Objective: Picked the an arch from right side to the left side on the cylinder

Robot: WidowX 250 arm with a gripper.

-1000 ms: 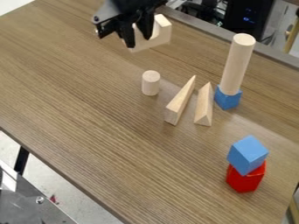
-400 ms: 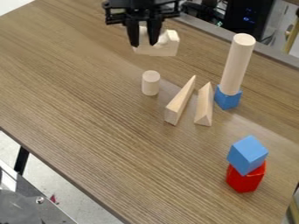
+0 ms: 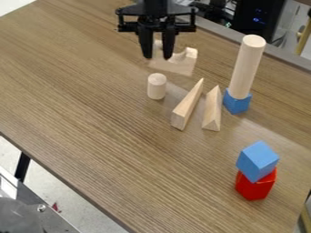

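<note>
The black gripper [image 3: 158, 56] hangs over the upper middle of the table, shut on the left upright of the pale wooden arch [image 3: 175, 66]. The arch has its curved notch facing up, and its right part sticks out beyond the fingers. Just below the arch in the view stands a short upright wooden cylinder [image 3: 157, 86]. A tall wooden cylinder [image 3: 248, 66] stands upright on a blue cube [image 3: 237, 101], to the right of the arch.
Two slim wooden wedges [image 3: 187, 105] [image 3: 212, 109] stand side by side between the cylinders. At the lower right, a tilted blue cube [image 3: 258, 160] rests on a red hexagonal block [image 3: 255, 184]. The table's far edge [image 3: 279, 53] runs behind the tall cylinder.
Gripper and arch have moved together to the right and down in the view, nearer the short cylinder, and have turned. The other blocks are unmoved.
</note>
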